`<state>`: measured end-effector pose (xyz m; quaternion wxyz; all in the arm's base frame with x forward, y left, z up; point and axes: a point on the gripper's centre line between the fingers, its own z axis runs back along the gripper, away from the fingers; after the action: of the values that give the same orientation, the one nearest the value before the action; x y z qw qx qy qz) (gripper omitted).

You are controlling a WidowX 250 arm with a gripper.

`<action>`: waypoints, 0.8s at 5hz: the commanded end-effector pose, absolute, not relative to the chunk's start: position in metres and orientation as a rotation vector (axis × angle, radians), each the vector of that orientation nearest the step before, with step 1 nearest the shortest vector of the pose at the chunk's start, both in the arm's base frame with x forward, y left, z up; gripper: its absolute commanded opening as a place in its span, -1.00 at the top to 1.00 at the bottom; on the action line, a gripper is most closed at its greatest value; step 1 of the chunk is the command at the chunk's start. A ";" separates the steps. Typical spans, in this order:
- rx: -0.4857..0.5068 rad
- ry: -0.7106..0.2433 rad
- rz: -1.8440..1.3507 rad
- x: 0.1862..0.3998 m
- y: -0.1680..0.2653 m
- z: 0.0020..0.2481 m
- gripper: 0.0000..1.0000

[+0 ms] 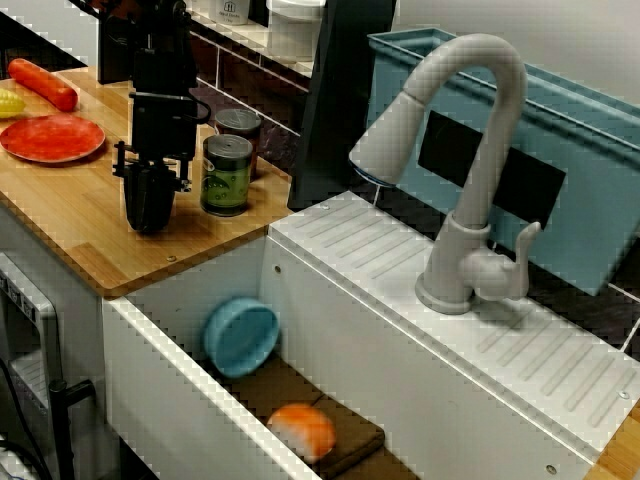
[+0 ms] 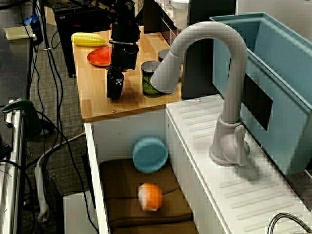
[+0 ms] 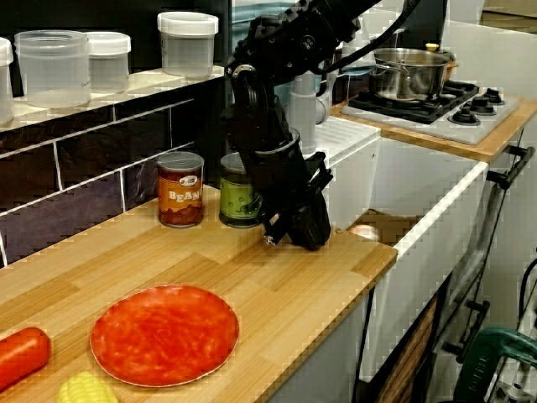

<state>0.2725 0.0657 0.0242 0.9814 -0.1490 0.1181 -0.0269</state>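
My black gripper (image 1: 148,216) points down at a slant over the wooden counter (image 1: 70,215), its tips at or just above the wood. The fingers look pressed together with nothing between them. A green-labelled can (image 1: 227,175) stands upright just to its right in the view over the faucet, a small gap apart. Behind that can stands a brown beans can (image 3: 180,189). In the view along the sink the gripper (image 2: 114,90) is left of the green can (image 2: 150,78). In the counter-level view the gripper (image 3: 306,231) stands in front of the green can (image 3: 239,200), near the counter's sink-side edge.
A red plate (image 3: 164,333), a red sausage and a corn cob (image 2: 88,39) lie further along the counter. The sink holds a blue bowl (image 2: 150,154) and an orange-and-white object (image 2: 150,196). A grey faucet (image 1: 470,150) and a blue rack (image 1: 570,160) stand behind the sink.
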 end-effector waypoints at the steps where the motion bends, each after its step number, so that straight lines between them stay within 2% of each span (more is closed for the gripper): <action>1: -0.308 0.199 -0.066 0.270 0.079 0.036 1.00; 4: -0.345 0.100 -0.068 0.254 0.101 0.072 1.00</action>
<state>0.2552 0.0947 0.0549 0.9793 -0.1855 0.0777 -0.0247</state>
